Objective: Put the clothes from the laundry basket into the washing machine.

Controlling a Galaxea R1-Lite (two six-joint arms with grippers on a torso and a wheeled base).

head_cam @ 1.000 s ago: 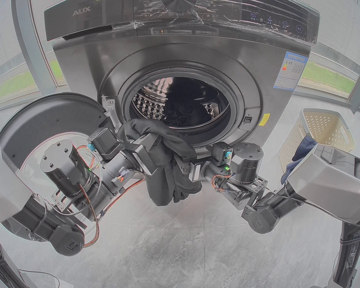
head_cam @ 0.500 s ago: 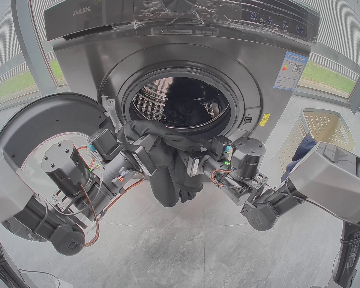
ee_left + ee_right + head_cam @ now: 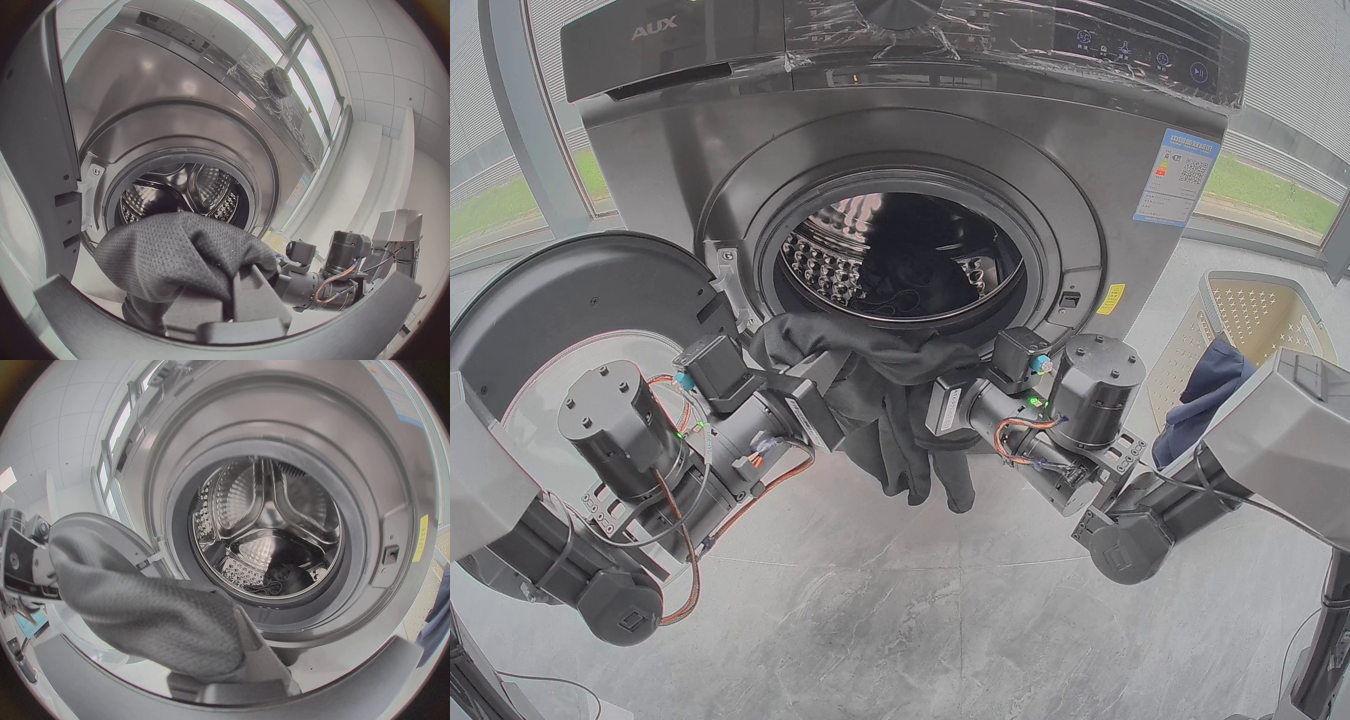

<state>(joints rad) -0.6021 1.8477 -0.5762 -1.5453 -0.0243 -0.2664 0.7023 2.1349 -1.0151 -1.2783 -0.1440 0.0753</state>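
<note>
A black garment [image 3: 877, 375] hangs stretched between my two grippers just below the washing machine's open drum [image 3: 900, 253], its loose end dangling toward the floor. My left gripper [image 3: 825, 366] is shut on the garment's left side, and in the left wrist view the cloth [image 3: 178, 253] bunches over the gripper [image 3: 225, 300]. My right gripper [image 3: 935, 398] is shut on the right side, with the fabric [image 3: 154, 622] draped over it [image 3: 239, 650]. Dark clothes [image 3: 286, 578] lie inside the drum [image 3: 267, 528]. The laundry basket [image 3: 1275, 319] at the right holds a blue garment [image 3: 1205, 384].
The washer door [image 3: 572, 300] stands swung open at the left, close behind my left arm. Grey tiled floor [image 3: 919, 600] lies open below the arms. Windows flank the machine on both sides.
The right gripper has risen toward the drum opening with the garment. The hanging end has stayed at about the same height.
</note>
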